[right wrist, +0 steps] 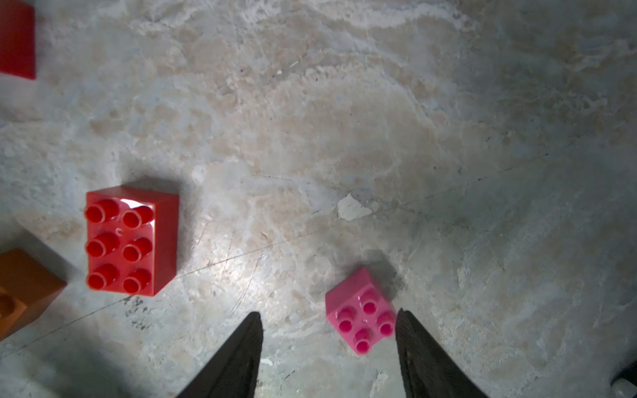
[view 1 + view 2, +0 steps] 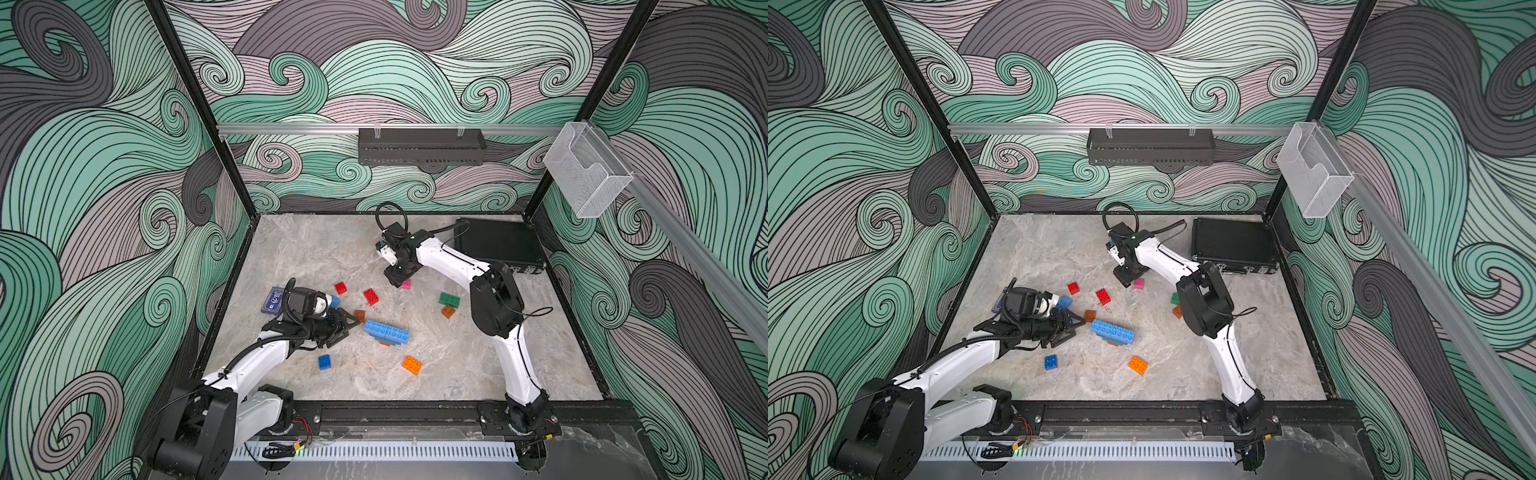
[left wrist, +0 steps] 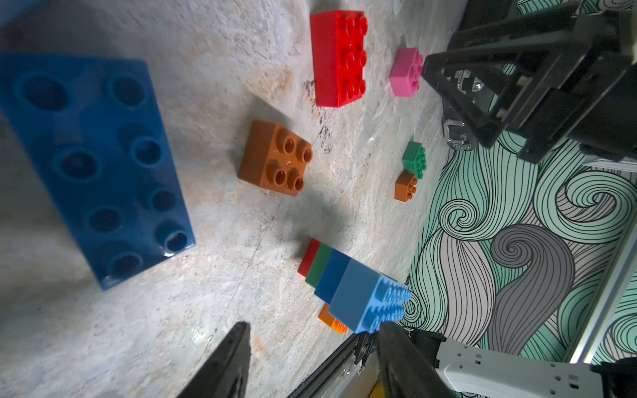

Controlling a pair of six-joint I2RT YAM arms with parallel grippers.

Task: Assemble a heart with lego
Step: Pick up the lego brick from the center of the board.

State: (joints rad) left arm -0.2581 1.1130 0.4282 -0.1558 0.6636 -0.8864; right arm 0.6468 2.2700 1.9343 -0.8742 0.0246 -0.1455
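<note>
Downward, right hand point(image 2: 398, 277) agape beside pink brick point(image 1: 362, 310).

Both top views overlook table point(image 2: 316, 257); wrists close.

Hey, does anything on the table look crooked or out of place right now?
The pink brick sits turned cornerwise between the jaws of the open right pincer, crowded toward one jaw, not centred. A flat dark blue card box, not a brick, lies beside the bricks, partly hidden by the left arm.
</note>
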